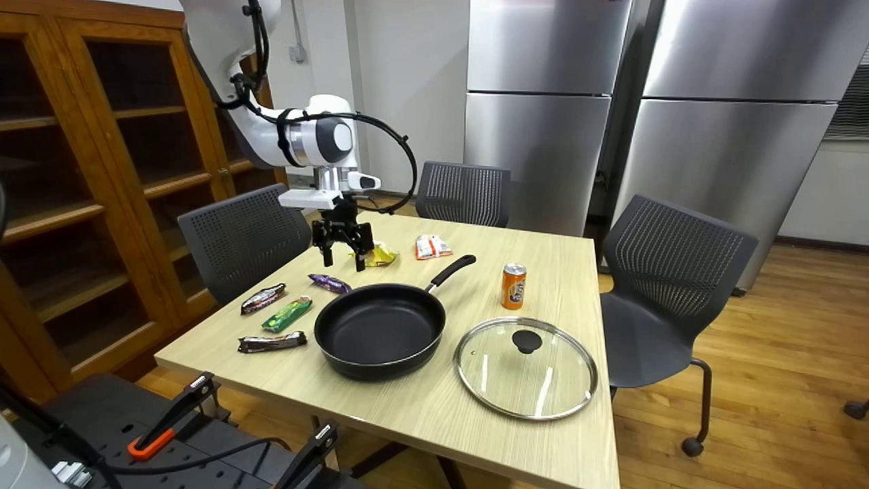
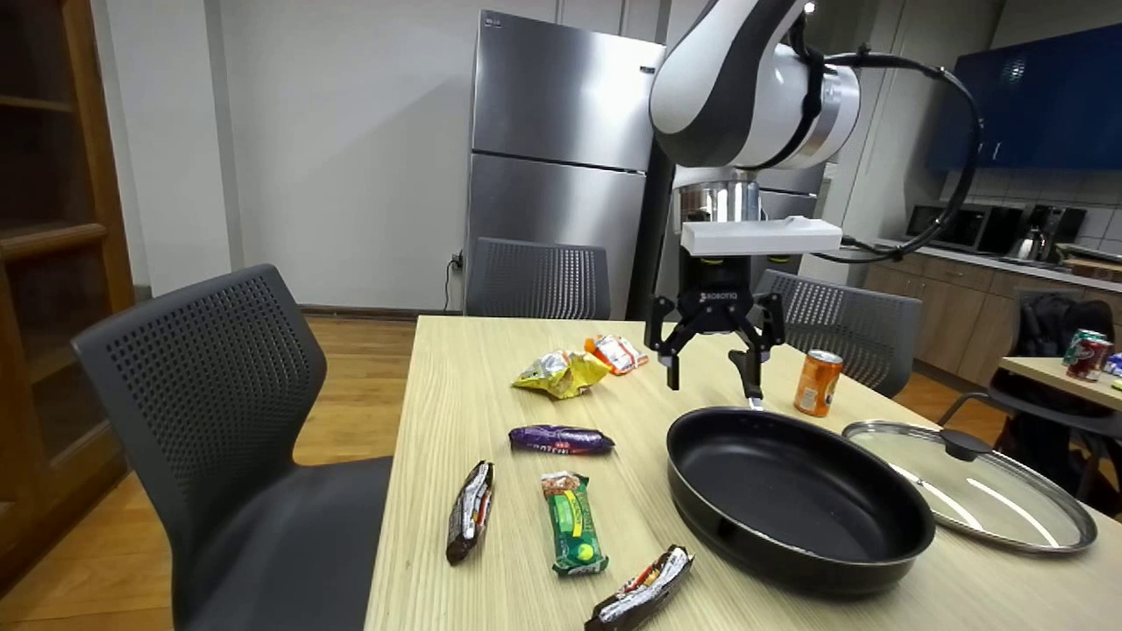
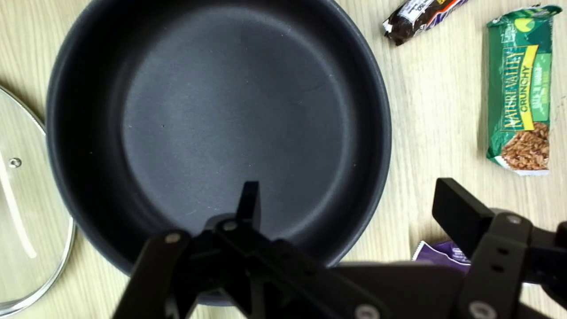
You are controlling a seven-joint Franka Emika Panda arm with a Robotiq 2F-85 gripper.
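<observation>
Here, in an exterior view, the black frying pan sits at lower right; higher up, right of centre, the gripper hangs with fingers spread apart; farther back, near centre, lies a yellow bag.

You've got one Nature Valley bar, one purple-wrapped bar, two brown-wrapped bars: that's four on your table, plus two snack bags! You've also got one Fanta can, one frying pan and one glass lid. And round that table, three chairs, with two silver refrigerators beyond!
</observation>
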